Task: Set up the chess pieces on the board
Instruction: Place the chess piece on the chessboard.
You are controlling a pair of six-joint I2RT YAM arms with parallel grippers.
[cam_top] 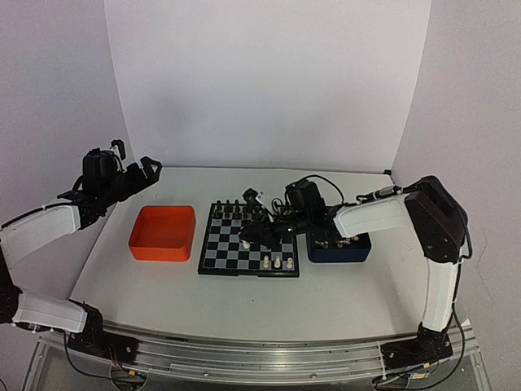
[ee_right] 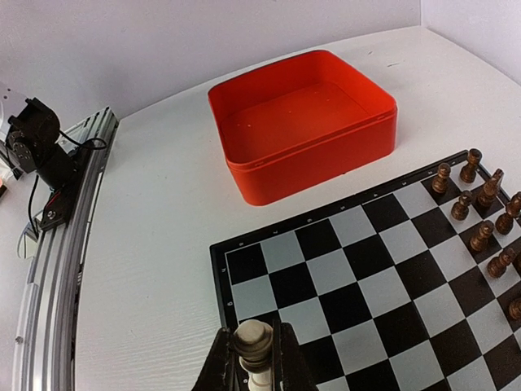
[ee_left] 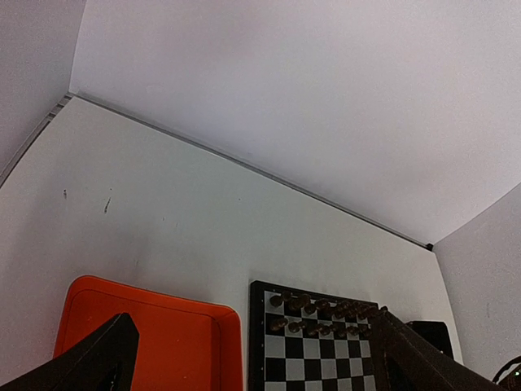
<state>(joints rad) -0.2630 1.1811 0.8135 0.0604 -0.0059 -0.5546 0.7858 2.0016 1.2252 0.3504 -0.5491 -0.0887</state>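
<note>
Top view: the danger, as I judge it, is the right gripper [cam_top: 249, 237] brushing the few white pieces [cam_top: 277, 262] standing on the near row of the board [cam_top: 213, 254] as it is lowering. It is clamping one white piece [cam_top: 245, 243] just left of them. The left gripper [cam_top: 149, 169] is hanging wide open beyond the orange tray [cam_top: 163, 234].

Left wrist view: its spread fingers [ee_left: 106, 358] are framing the tray and the dark pieces [ee_left: 317, 314], touching nothing.

Right wrist view: a tilted release is risking a topple or a piece straddling two squares. The piece is standing upright between the closed jaws, its head showing above them, near the board's rim. I cannot tell which square is lying beneath.
</note>
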